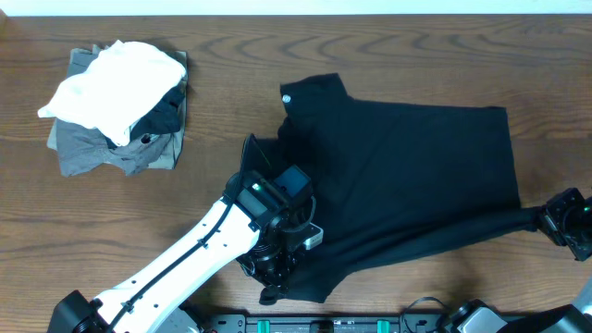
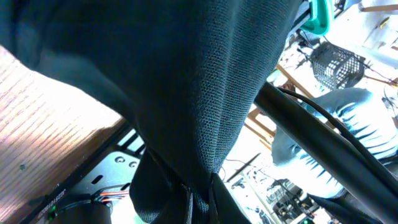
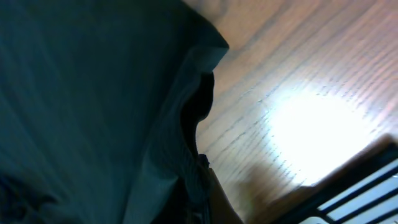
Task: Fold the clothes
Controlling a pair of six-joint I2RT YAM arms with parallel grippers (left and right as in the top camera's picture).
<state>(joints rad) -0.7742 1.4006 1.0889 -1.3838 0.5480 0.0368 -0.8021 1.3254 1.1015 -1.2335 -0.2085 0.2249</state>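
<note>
The black shirt (image 1: 407, 166) is gripped at its near edge by both fully closed jaws; a fold away across the desk (image 1: 416, 46) is judged due.

You're looking at the black shirt (image 1: 407, 176) as soft, matt cloth, fine knit weave showing close up. The table (image 1: 416, 55) is brown wood grain with a light sheen. At upper left, the white garment (image 1: 111, 83) is soft and matt over crumpled grey cloth (image 1: 83, 153).
</note>
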